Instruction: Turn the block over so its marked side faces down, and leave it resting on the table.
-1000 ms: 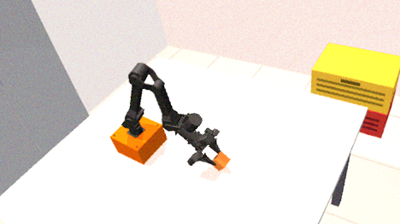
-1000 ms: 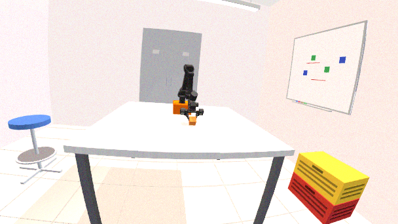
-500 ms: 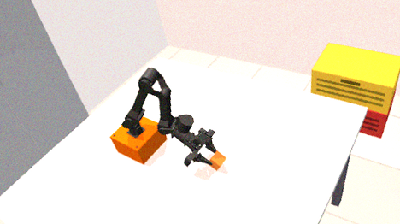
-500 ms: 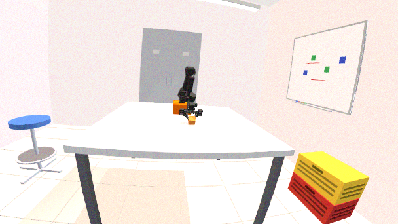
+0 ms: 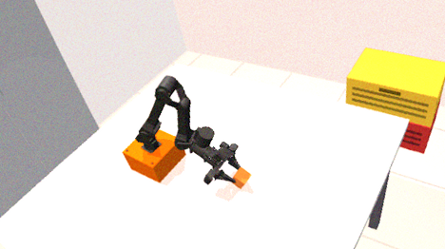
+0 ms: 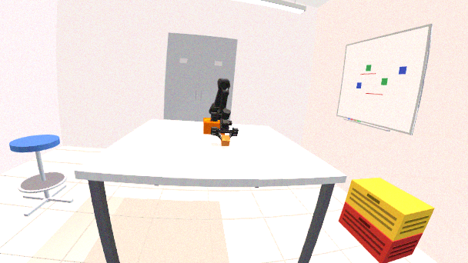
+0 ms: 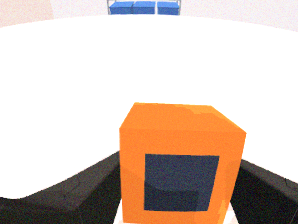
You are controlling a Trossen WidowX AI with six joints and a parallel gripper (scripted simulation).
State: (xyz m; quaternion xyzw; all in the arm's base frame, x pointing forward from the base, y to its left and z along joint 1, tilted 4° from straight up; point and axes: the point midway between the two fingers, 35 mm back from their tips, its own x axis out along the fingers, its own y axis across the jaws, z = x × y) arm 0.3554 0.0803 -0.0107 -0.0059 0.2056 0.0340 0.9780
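Note:
The orange block (image 5: 243, 178) (image 6: 225, 142) (image 7: 172, 118) is between the fingertips of my gripper (image 5: 237, 175) (image 6: 225, 138) (image 7: 174, 160), which is shut on it. In the wrist view its dark square mark (image 7: 180, 182) is on the side turned back towards the wrist camera, and a plain orange side shows above it. The gripper reaches forward at a low slant. The block is low over the white table (image 5: 143, 244) (image 6: 162, 161) (image 7: 60, 85); whether its bottom touches the table cannot be told. Its underside is hidden.
The arm stands on an orange base box (image 5: 156, 166) (image 6: 208, 126) behind the gripper. Yellow (image 5: 398, 73) (image 6: 389, 196) and red crates (image 5: 423, 136) (image 6: 369, 227) are stacked on the floor beside the table. A blue stool (image 6: 35, 142) stands on the other side.

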